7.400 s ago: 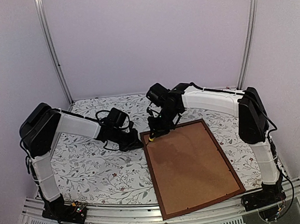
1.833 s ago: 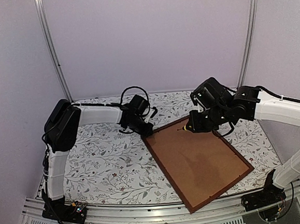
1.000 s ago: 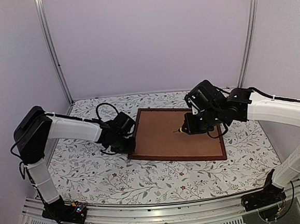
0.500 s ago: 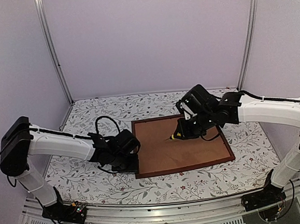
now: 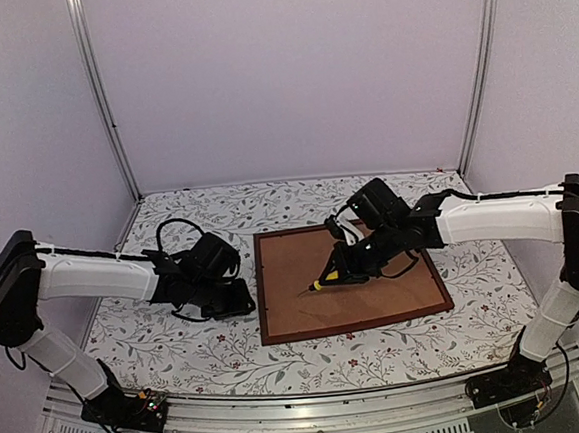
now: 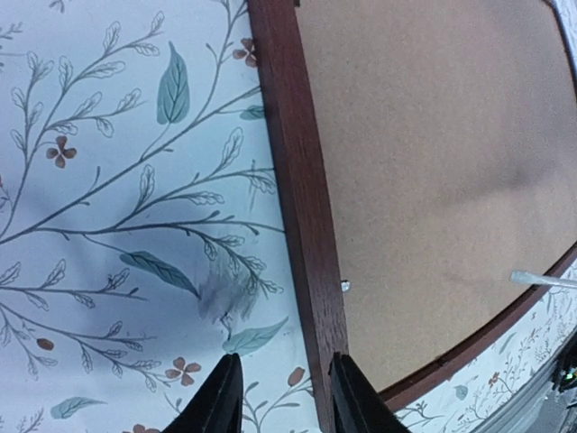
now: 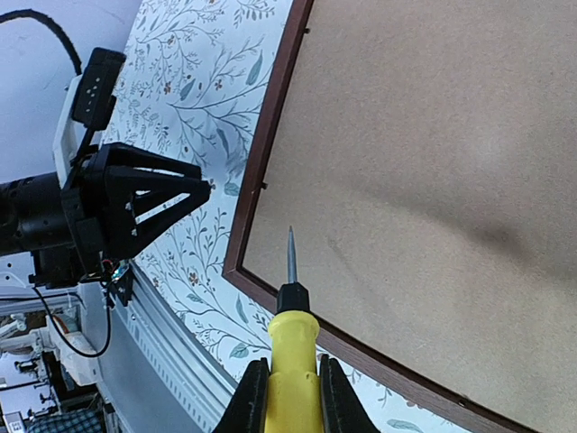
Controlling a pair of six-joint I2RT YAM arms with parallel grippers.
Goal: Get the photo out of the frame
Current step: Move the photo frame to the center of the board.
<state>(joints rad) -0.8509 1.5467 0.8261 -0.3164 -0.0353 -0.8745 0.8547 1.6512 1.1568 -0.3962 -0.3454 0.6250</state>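
The frame (image 5: 259,291) is laid face down on the table (image 5: 180,357), its long axis running left to right, with the board (image 5: 381,295) uppermost. The photo is not seen; it is judged to be shut in under the board.

A screwdriver (image 7: 290,317) is clamped by its yellow handle in the right gripper (image 7: 287,399). Its shaft is held low over the board, and the tip is pointed towards the frame's near-left corner. A small tab (image 6: 345,285) is seen on the inner edge of the left rail, so the work lies ahead and to the left of the tip. The left arm is the nearer one to it.

The left gripper (image 6: 284,399) is held just beside the left rail, with the fingers apart and nothing between them. One finger is seen over the rail's outer edge; whether it is touched cannot be told.

Half a second ago the left gripper was pressed against the near-left corner; it is now drawn off to the left and opened wider. The screwdriver has been carried further left across the board. At the earliest frame the frame was laid with its long axis front to back.
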